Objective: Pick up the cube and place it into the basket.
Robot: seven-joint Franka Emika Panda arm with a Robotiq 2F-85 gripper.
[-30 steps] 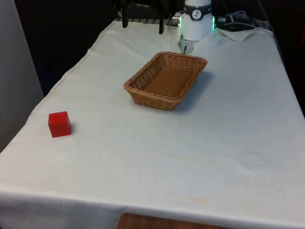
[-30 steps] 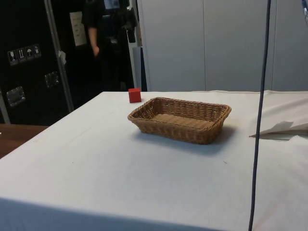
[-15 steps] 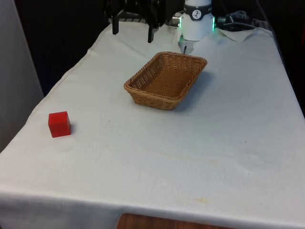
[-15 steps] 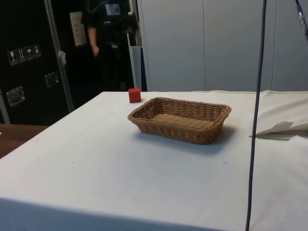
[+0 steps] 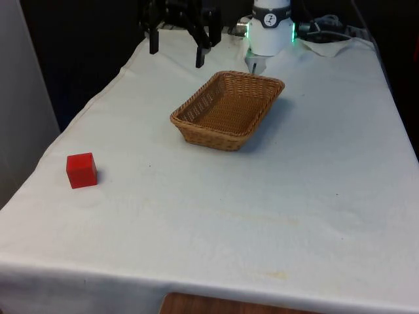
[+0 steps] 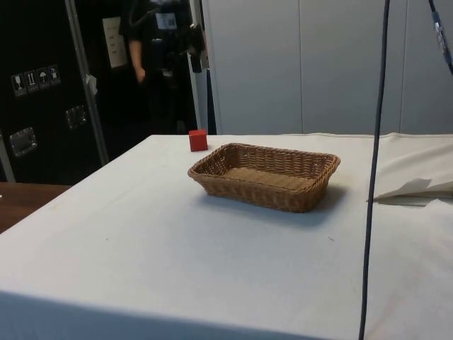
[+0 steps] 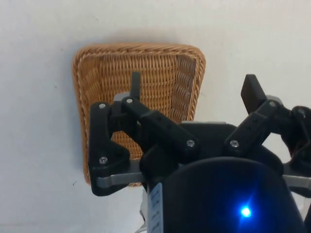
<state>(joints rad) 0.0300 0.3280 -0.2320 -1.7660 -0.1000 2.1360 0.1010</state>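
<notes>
Table (image 5: 314, 196) under white cloth, bearing all items. Wicker basket (image 5: 228, 110) resting on the cloth past the table's middle, toward the far end; long rectangular shape, nothing inside; seen from above in the wrist view (image 7: 97, 87); in the side view (image 6: 265, 176) standing in front of the cube. Black claw (image 5: 175, 47) raised above the far left part of the table, left of the basket in the front view; fingers spread wide apart, nothing between them, pointing down; same spread seen in the wrist view (image 7: 192, 90). Red cube (image 5: 81, 170) sitting upright on the cloth near the front view's left edge, well apart from basket and claw; in the side view (image 6: 198, 140) at the table's far edge.
</notes>
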